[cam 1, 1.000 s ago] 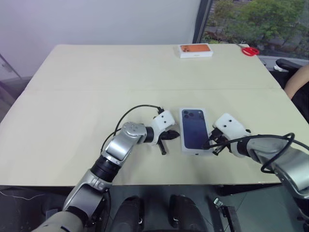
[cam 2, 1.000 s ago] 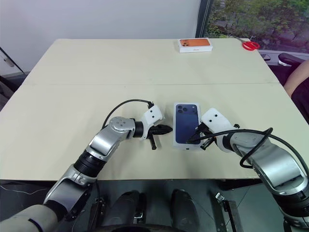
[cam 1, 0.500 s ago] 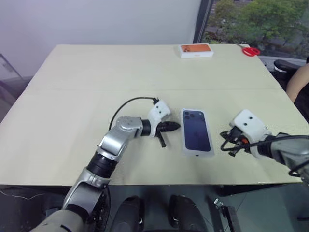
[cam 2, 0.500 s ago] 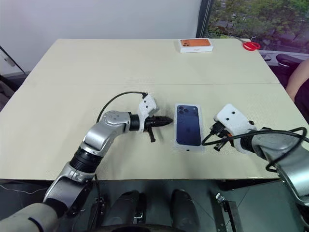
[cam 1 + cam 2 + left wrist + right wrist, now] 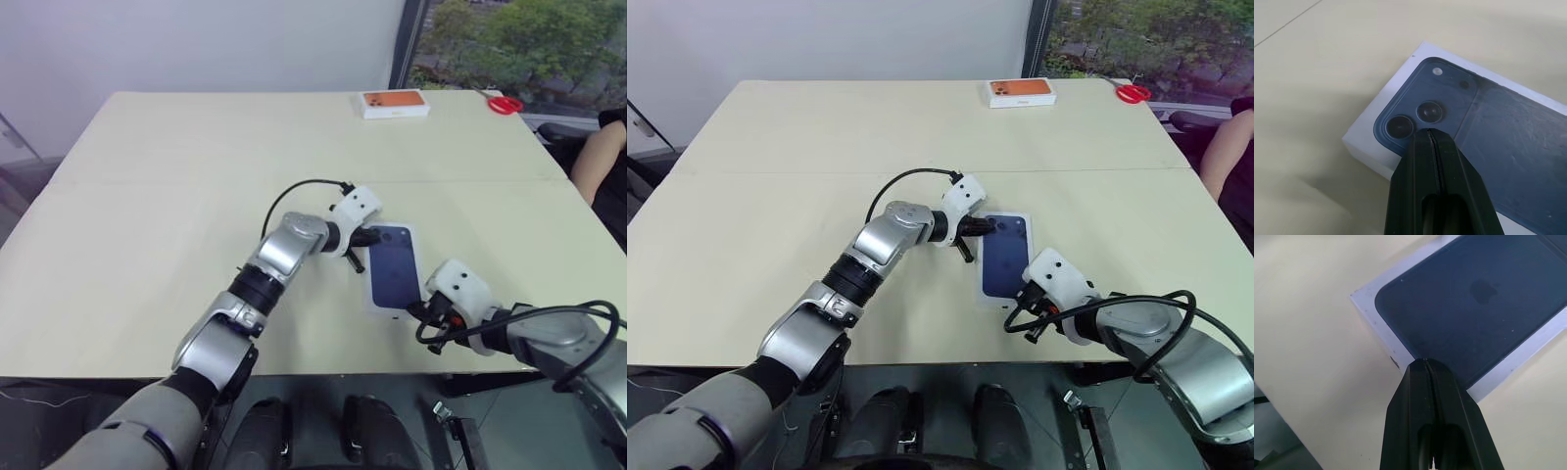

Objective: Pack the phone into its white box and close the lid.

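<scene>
The lid [image 5: 395, 266], white-rimmed with a dark blue phone picture on top, lies flat on the table near the front edge and covers the white box. The phone is hidden. My left gripper [image 5: 370, 237] is shut, its tip resting over the printed camera cluster at the lid's far left corner [image 5: 1400, 126]. My right gripper [image 5: 418, 309] is shut too, and its tip is at the lid's near right corner [image 5: 1400, 308]. Neither holds anything.
An orange-topped box [image 5: 396, 102] and red scissors [image 5: 507, 103] lie at the table's far edge. A person's arm [image 5: 594, 162] shows at the right. The table's front edge [image 5: 323, 372] runs a little in front of the lid.
My left gripper has moved forward and right, from beside the lid onto its far left corner. My right gripper swung out to the right, then came back to the near right corner.
</scene>
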{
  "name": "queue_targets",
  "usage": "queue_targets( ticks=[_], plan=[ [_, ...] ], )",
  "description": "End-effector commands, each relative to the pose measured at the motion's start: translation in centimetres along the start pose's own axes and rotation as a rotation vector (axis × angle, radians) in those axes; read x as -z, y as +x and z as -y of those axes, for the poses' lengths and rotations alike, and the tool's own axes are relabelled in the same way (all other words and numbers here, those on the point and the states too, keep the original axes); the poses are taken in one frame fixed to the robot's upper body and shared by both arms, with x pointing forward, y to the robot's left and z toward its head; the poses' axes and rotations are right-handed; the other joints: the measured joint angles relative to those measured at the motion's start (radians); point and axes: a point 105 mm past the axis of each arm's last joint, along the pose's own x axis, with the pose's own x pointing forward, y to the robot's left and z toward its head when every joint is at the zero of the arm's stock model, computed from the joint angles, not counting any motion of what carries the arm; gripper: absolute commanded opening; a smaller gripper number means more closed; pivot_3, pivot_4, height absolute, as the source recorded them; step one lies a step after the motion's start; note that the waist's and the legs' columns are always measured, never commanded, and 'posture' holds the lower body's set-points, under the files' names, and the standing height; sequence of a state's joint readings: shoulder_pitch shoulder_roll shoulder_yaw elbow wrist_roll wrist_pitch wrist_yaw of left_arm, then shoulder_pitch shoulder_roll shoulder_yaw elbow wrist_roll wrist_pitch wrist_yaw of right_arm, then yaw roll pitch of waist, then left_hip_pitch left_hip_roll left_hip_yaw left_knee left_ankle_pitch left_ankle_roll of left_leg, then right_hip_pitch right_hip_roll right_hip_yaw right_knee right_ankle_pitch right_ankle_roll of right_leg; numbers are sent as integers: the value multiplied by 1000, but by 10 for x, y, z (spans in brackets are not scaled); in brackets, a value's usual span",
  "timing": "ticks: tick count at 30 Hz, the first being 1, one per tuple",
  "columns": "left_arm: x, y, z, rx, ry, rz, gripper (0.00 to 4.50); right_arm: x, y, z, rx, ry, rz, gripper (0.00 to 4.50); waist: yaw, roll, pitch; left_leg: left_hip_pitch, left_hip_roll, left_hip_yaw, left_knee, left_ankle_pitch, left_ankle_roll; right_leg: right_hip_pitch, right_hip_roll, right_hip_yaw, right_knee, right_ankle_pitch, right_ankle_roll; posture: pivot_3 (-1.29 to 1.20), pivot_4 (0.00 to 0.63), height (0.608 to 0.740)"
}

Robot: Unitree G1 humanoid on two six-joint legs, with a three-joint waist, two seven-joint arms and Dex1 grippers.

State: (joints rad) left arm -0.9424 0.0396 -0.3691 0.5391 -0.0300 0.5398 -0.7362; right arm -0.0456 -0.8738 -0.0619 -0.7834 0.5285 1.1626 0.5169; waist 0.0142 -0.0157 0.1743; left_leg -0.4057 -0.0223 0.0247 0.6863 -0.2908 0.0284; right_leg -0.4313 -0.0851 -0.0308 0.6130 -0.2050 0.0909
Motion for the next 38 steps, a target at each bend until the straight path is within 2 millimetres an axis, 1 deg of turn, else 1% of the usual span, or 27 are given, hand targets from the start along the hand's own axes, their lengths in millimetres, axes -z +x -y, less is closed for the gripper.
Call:
queue_targets(
  ticks=[1,3,5,7,9,11,12,14,15,18,19,21,23,26,28,33,35,38],
  plan=[
    [26,2,7,21,22,-100,0,10,3,0,24,39,-44,44,0,-2,-3,0,0,0,0,0,0,0,0,0,0,0,0,0,150,740],
    [29,2,8,24,3,-100,0,8,4,1,34,39,-38,44,0,-3,-6,2,0,-1,0,0,0,2,0,0,0,0,0,0,150,740],
    [26,0,9,29,-34,-74,0,6,4,3,50,31,-27,44,0,-4,-7,3,0,-1,0,0,0,3,-1,0,0,0,0,0,150,740],
    [7,-8,4,21,-111,53,0,-6,0,16,129,4,35,44,0,-4,-7,3,0,-1,0,0,0,3,-1,0,0,0,0,0,150,740],
    [-12,-25,-8,-10,-167,194,0,-21,-6,30,210,-36,113,44,-2,-4,-6,2,0,0,0,0,0,2,-2,0,0,0,0,0,150,740],
    [-20,-50,-20,-65,-135,300,0,-34,-15,46,298,-48,204,44,-4,-3,-6,-1,0,0,0,0,0,-2,-2,0,0,0,0,0,150,740],
    [-18,-72,-29,-117,-90,348,0,-37,-21,59,355,-37,243,44,-7,-3,-6,-2,1,0,0,0,0,-3,-2,1,1,0,0,0,150,740],
    [-5,-108,-38,-197,-33,369,0,-38,-29,75,409,-20,282,44,-10,-2,-6,-1,2,1,-2,0,0,-4,-2,2,2,0,0,0,150,740],
    [3,-121,-40,-224,-28,364,0,-38,-31,81,422,-10,298,44,-10,-2,-6,-1,2,0,-2,0,-1,-4,-1,2,2,0,0,0,150,740],
    [31,-163,-49,-315,-83,344,0,-41,-34,97,436,49,365,44,-3,-2,-6,0,2,0,-2,0,-1,-3,-1,1,2,0,-1,0,150,740],
    [37,-174,-51,-338,-102,341,0,-43,-34,100,439,58,383,44,0,-1,-6,0,2,0,-2,1,-1,-3,-1,1,2,0,-1,0,150,740],
    [53,-196,-55,-385,-147,319,0,-48,-33,102,407,78,424,44,4,-1,-6,0,1,0,-2,1,-1,-2,-2,1,1,0,-1,0,150,740],
    [67,-214,-57,-424,-167,287,0,-52,-30,101,370,86,442,44,-1,-1,-6,-1,0,0,-1,1,-1,-2,-2,1,0,0,-1,0,150,740],
    [85,-241,-56,-494,-162,234,0,-59,-22,94,274,79,464,44,-4,-1,-6,-1,0,1,-2,0,-1,-2,-3,1,0,0,-1,0,150,740],
    [91,-250,-57,-535,-164,216,0,-60,-17,93,242,84,467,44,-4,-1,-5,0,0,1,-2,0,-1,-2,-4,1,0,0,-1,0,150,740],
    [97,-261,-61,-572,-173,199,0,-57,-7,94,216,103,460,44,0,-1,-5,0,0,0,-2,0,-1,-1,-4,1,0,-1,-3,0,150,740],
    [98,-264,-61,-576,-180,199,0,-59,-5,92,195,114,472,44,-2,-1,-5,-1,0,1,-2,0,-1,-1,-5,1,0,0,-2,0,150,740],
    [99,-263,-60,-577,-191,201,0,-58,-3,86,158,107,477,44,-2,-1,-5,-1,0,1,-2,0,-1,-2,-5,1,0,0,-1,0,150,740]
  ],
)
